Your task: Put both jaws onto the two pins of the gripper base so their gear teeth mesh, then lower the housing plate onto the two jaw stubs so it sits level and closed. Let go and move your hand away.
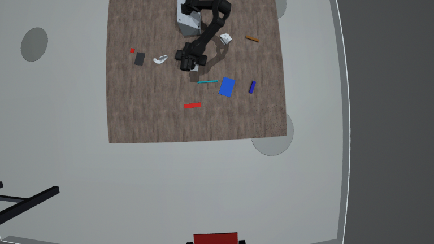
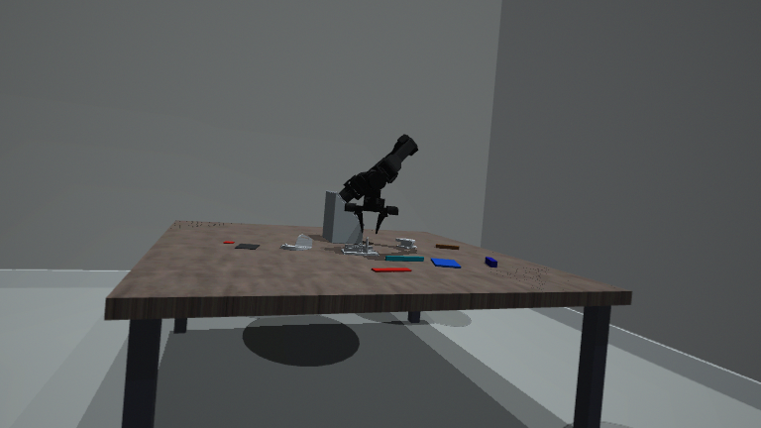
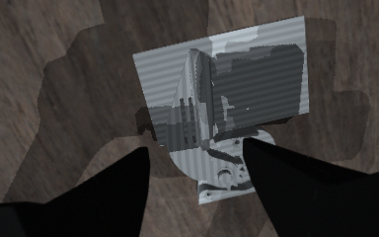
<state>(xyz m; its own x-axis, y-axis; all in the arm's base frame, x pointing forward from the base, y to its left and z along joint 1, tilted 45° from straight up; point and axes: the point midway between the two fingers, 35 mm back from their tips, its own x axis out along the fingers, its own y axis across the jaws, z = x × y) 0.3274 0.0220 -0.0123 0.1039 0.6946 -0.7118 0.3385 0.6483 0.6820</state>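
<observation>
The pale gripper base lies on the table under my hand. An upright finned part, which looks like a jaw, stands on it; I cannot tell how it sits on its pin. My gripper is open and empty, its tips a little above the base. The other white jaw lies on the table to the left, apart from the base. A white piece that looks like the housing plate rests to the right. Gear teeth are not clear.
A teal stick, a blue slab and a red bar lie nearby. A dark plate and red cube are left; a brown bar and navy block right. The grey arm mount is behind.
</observation>
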